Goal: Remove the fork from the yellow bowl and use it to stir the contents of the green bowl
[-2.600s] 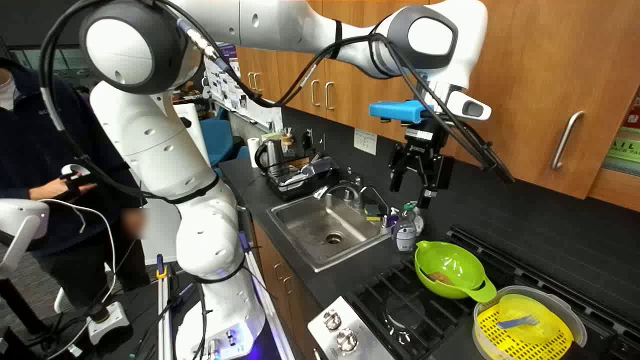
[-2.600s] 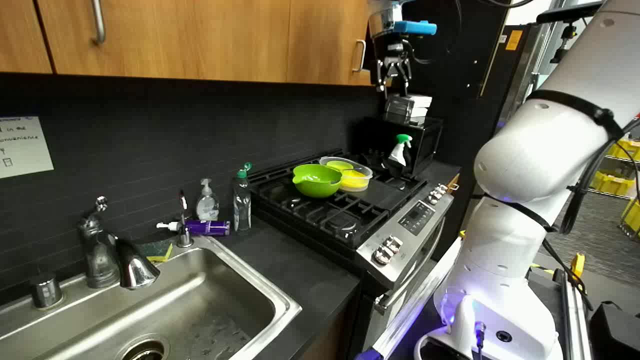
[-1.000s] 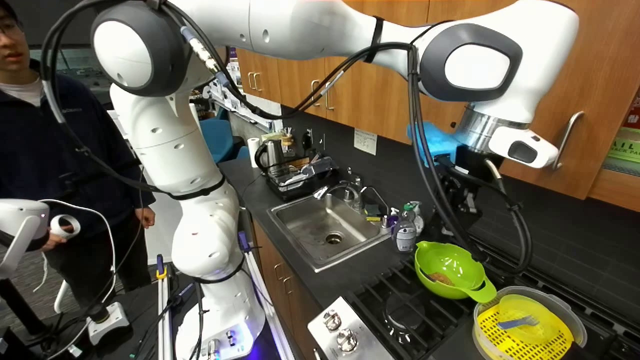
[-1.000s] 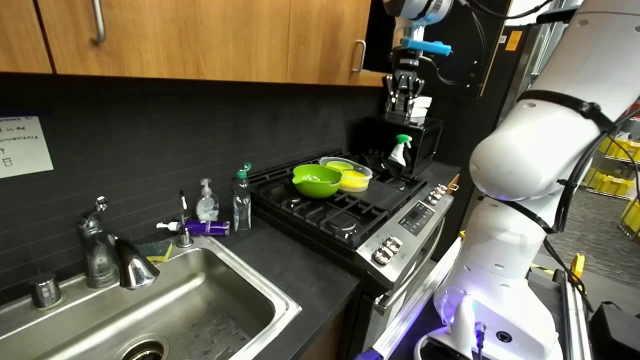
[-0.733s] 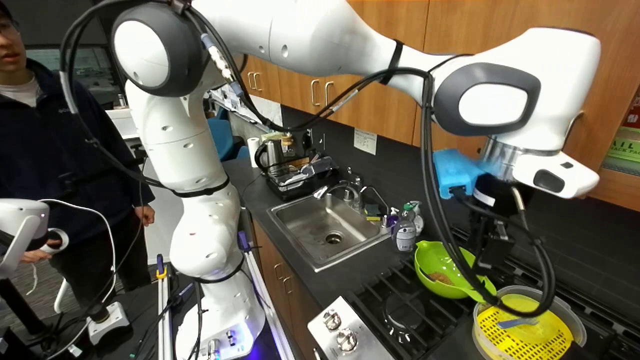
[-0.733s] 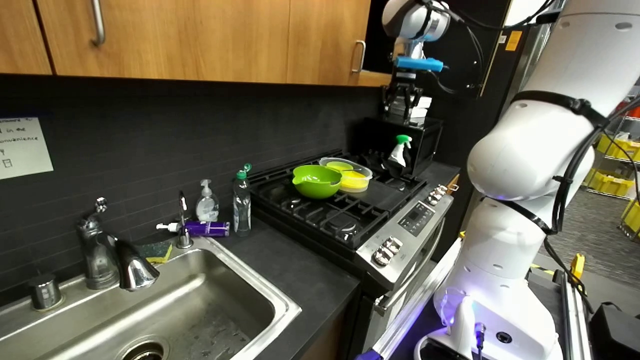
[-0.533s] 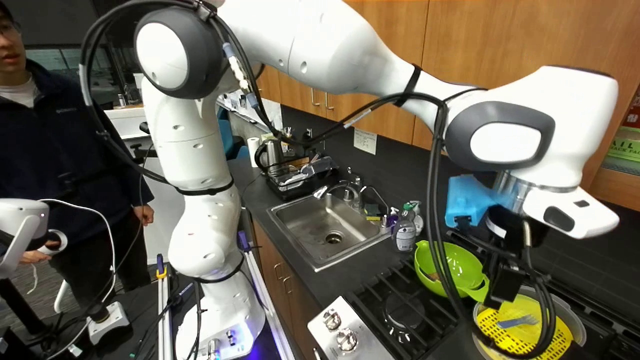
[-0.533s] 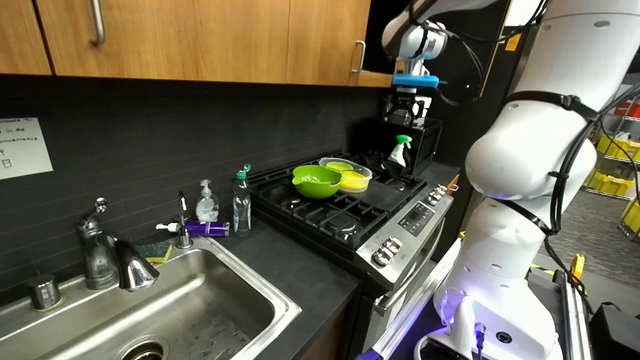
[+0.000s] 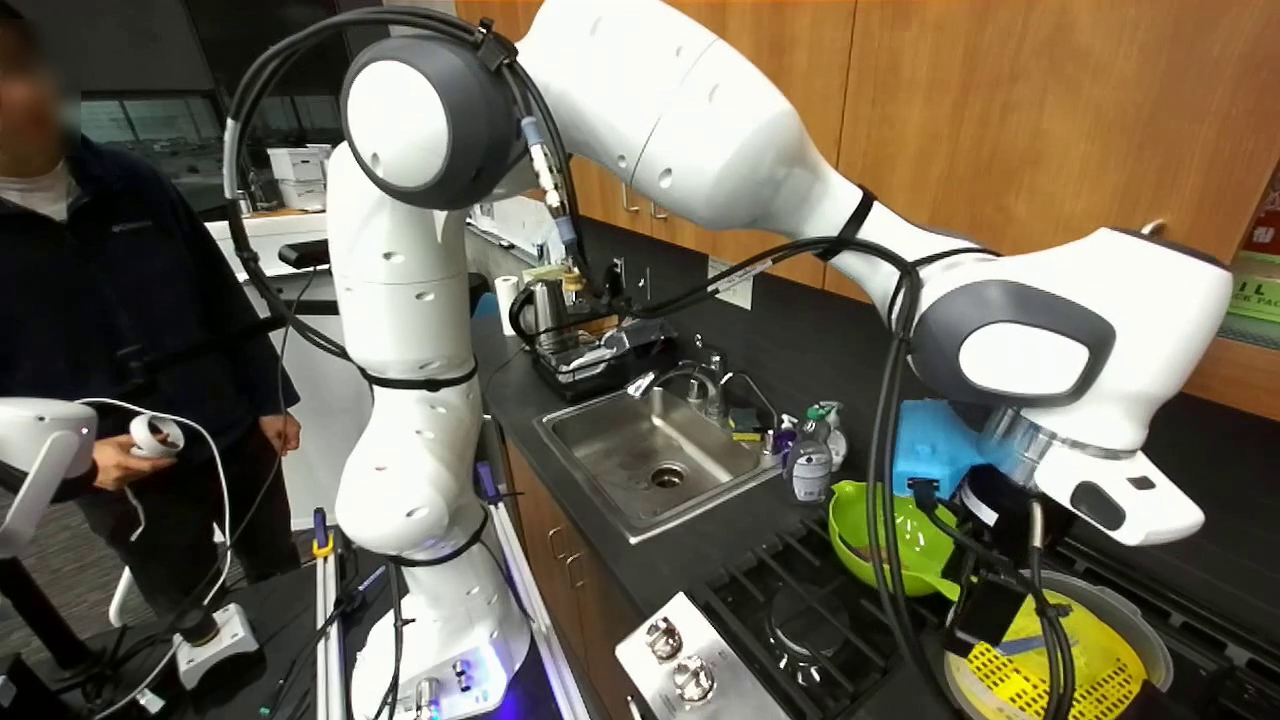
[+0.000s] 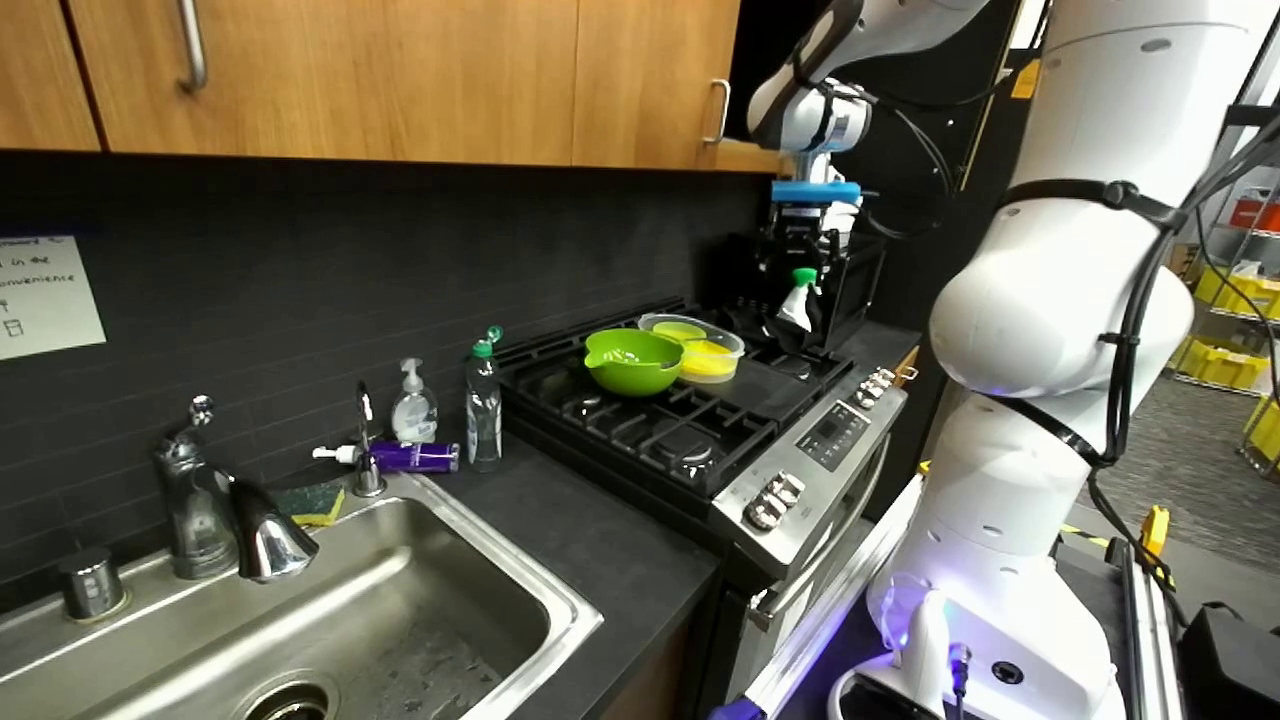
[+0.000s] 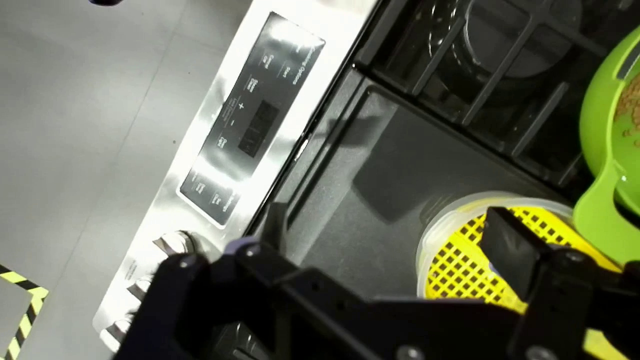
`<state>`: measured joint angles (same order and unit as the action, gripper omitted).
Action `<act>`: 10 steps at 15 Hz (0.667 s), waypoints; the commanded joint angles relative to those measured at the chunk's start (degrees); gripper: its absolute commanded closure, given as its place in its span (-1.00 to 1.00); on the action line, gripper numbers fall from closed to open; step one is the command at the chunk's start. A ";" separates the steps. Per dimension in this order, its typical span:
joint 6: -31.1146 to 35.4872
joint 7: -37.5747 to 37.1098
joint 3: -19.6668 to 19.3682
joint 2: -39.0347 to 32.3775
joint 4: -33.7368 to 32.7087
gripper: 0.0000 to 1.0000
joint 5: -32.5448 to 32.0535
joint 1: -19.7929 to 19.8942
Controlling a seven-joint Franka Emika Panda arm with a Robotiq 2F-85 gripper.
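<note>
The yellow bowl (image 9: 1112, 655) has a gridded inside and sits in a clear round tub; it shows in both exterior views (image 10: 708, 358) and the wrist view (image 11: 460, 265). The blue-grey fork (image 9: 1030, 643) lies in it, partly covered by cables; in the wrist view a finger hides nearly all of it. The lime-green bowl (image 9: 918, 535) stands beside it, also in an exterior view (image 10: 632, 368), with brown grainy contents (image 11: 632, 102) in the wrist view. My gripper (image 11: 390, 225) is open and empty, above the yellow bowl's edge and the dark stove plate.
The bowls stand on the black stove (image 10: 690, 440) with front knobs (image 9: 692, 678). Soap bottles (image 9: 810, 465) stand between stove and sink (image 9: 590, 415). A spray bottle (image 10: 800, 303) and microwave (image 10: 862, 290) are behind. Wooden cabinets (image 9: 1040, 130) hang above. Loose cables (image 9: 885, 450) hang beside the gripper.
The arm has swung from high near the green bowl toward the yellow bowl and come down. The gripper now hangs lower, by the yellow bowl. Bowls and fork have not moved.
</note>
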<state>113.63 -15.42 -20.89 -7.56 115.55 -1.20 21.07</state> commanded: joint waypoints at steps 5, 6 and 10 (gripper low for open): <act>-1.93 -3.81 2.13 0.65 -3.20 -1.00 -11.18 -4.33; 0.73 -5.47 2.05 1.33 -2.51 -1.00 -12.81 -4.50; 10.63 -12.82 1.05 1.76 -0.26 -1.00 -16.26 -3.91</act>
<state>118.94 -23.99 -18.94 -7.19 112.83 -15.87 17.03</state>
